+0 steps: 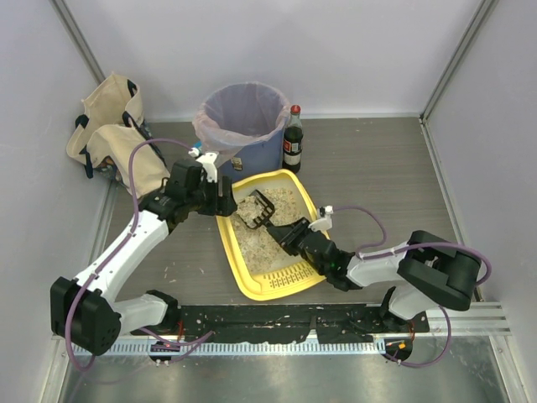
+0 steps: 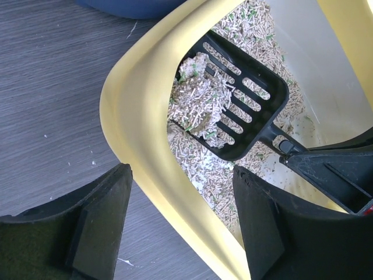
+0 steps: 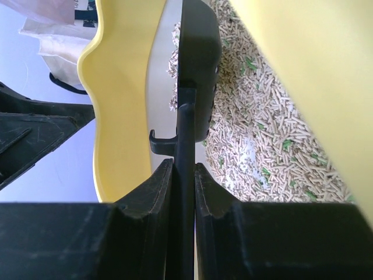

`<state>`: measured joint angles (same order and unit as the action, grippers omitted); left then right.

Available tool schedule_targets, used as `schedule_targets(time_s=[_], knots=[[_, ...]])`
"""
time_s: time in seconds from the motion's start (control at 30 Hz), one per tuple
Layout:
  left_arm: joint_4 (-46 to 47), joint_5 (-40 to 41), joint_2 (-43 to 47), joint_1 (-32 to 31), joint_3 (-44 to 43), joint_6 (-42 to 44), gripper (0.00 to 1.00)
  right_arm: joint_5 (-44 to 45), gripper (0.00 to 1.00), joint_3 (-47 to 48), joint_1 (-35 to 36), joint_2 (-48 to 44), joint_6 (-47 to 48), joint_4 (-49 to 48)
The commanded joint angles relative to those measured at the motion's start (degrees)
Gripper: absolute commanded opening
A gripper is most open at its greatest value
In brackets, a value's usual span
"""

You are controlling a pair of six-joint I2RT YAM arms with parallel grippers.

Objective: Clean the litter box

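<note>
**Overhead view.** The litter box – a shallow yellow tray – lies on the grey desk at the centre of the frame, set diagonally, its slotted grille end toward the lower edge. Beige pellets cover its floor. Just above it stand a blue bin with a clear liner and, to the bin's right, a dark bottle with a red cap. A beige tote bag sits at upper left.

**Left gripper**. It is positioned at the tray's upper-left rim. In the left wrist view the gripper is spread wide, its two black fingers at the lower edge of the frame with the yellow rim passing between them; desk surface shows between the left-hand finger and the rim, and nothing is clamped.

**Right gripper**. It reaches into the tray from the lower right. In the right wrist view the gripper is closed tight on the thin handle of a black slotted scoop, seen edge-on against the yellow wall.

**Scoop**. It is inside the tray near the upper-left rim – the left wrist view shows its blade carrying a clump of pale pellets.
</note>
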<state>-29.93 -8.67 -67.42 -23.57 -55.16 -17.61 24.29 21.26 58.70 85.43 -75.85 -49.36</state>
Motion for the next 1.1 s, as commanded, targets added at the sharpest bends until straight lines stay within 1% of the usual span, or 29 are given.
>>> schedule_targets(time_s=[0.0,0.2,0.57,0.67,0.8,0.83,0.9,0.93,1.07], knots=[[1.72,-0.47,1.76,-0.16,0.14,0.03,0.74,2.69,0.01,-0.6,-0.69,-4.21,-1.84,2.95],[1.72,-0.21,1.94,-0.24,0.14,0.03,0.75,3.21,0.01,0.19,-0.51,-9.31,-0.17,7.17],[1.54,0.23,2.38,-0.24,0.22,0.03,0.75,3.48,0.01,-1.92,-0.07,-14.85,-1.84,7.7],[1.55,1.37,2.55,-0.16,0.31,-0.06,0.77,2.78,0.01,-3.23,-0.07,-17.92,-2.28,9.19],[2.07,2.78,3.6,-0.24,0.75,-0.24,0.83,2.25,0.01,-5.95,0.01,-23.45,-3.07,13.57],[2.25,2.95,3.78,-0.16,0.84,-0.32,0.84,2.34,0.01,-6.4,-0.07,-26.6,-3.25,14.64],[2.77,3.48,4.4,-0.24,1.28,-0.41,0.87,2.69,0.02,-7.28,-0.07,-29.78,-3.07,17.88],[2.95,3.65,4.4,-0.16,1.37,-0.5,0.87,2.6,0.01,-7.54,-0.07,-32.84,-2.81,18.86],[3.3,4.27,4.4,-0.16,1.63,-0.41,0.89,1.47,0.01,-9.91,-0.16,-39.36,-3.33,21.06]])
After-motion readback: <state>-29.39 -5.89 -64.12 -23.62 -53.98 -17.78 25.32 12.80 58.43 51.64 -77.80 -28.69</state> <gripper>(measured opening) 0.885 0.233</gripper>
